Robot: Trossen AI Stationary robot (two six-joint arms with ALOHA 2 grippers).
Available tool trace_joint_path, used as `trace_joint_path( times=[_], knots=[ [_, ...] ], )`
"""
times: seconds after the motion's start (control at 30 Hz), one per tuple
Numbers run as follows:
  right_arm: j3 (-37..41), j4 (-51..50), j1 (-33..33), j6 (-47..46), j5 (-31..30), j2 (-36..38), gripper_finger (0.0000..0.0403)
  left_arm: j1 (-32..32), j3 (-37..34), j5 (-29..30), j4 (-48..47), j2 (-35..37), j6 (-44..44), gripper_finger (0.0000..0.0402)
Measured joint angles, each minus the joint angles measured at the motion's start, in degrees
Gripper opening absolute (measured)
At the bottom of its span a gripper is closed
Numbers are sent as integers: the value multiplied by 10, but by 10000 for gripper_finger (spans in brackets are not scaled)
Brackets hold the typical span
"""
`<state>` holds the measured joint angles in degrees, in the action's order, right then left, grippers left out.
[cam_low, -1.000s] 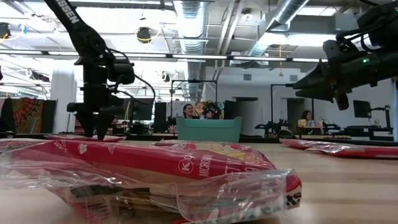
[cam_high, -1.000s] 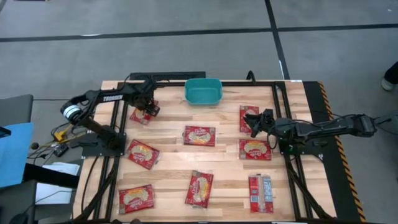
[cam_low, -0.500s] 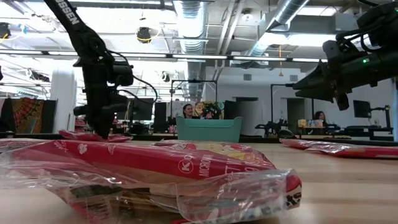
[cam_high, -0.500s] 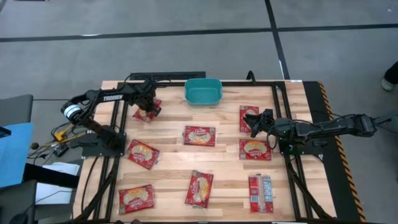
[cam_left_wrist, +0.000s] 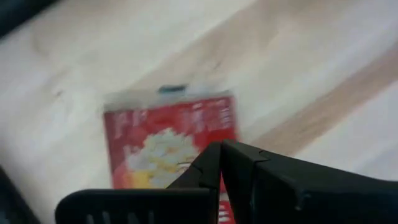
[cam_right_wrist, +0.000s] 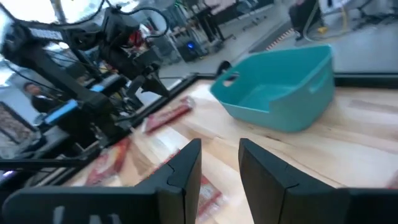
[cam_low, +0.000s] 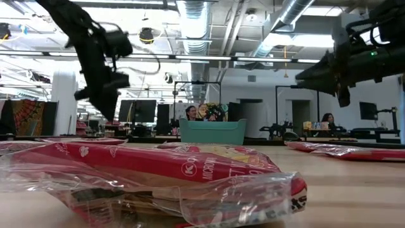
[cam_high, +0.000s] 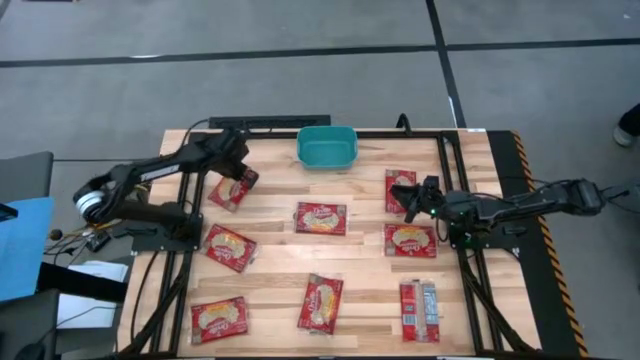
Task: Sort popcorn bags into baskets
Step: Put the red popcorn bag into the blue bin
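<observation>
Several red popcorn bags lie flat on the wooden table. The teal basket stands at the far edge and holds nothing I can see. My left gripper is shut with nothing between its fingers. It hangs raised above the far-left bag, which lies flat under it. My right gripper is open and hovers over the far-right bag, clear of it.
Other bags lie at the middle, right, left and along the near edge. One fills the low view's foreground. A black frame runs along the table's sides. People sit in the room beyond.
My left gripper has shut low at the far-left bag, then risen well clear of the table and tilted. The bag has stayed lying on the table.
</observation>
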<state>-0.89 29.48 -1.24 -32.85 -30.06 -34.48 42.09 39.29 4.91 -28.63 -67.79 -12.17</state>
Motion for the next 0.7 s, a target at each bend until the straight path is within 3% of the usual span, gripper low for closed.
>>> trace_joint_path(
  times=[0.2, 0.33, 0.7],
  knots=[
    [0, 72, -14, 18, 0, -50, 142, -34, -1, 53, -8, 90, -35, 0],
    [0, 109, -14, 19, 0, -86, 156, -22, -3, 92, -19, 93, -49, 31],
    [-46, 116, -13, 29, 0, -184, 197, 84, -3, 88, 9, -76, -56, 273]
  ],
)
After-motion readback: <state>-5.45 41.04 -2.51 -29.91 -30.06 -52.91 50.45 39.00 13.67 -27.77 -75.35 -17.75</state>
